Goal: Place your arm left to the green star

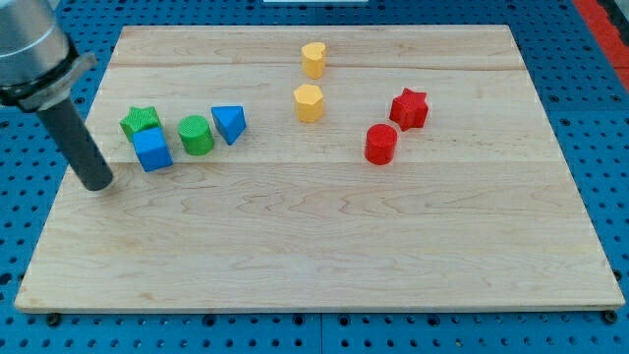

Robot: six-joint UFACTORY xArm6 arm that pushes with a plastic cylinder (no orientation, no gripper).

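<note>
The green star (141,120) lies at the view's left on the wooden board (324,246), with a blue cube (152,149) touching it just below. My tip (97,184) rests on the board to the left of the blue cube and below-left of the green star, a short gap away from both. The dark rod rises from it toward the view's top left.
A green cylinder (197,135) and a blue triangle (229,124) sit right of the star. A yellow heart (314,59) and yellow hexagon (309,102) are at top centre. A red star (409,108) and red cylinder (380,144) lie at the right.
</note>
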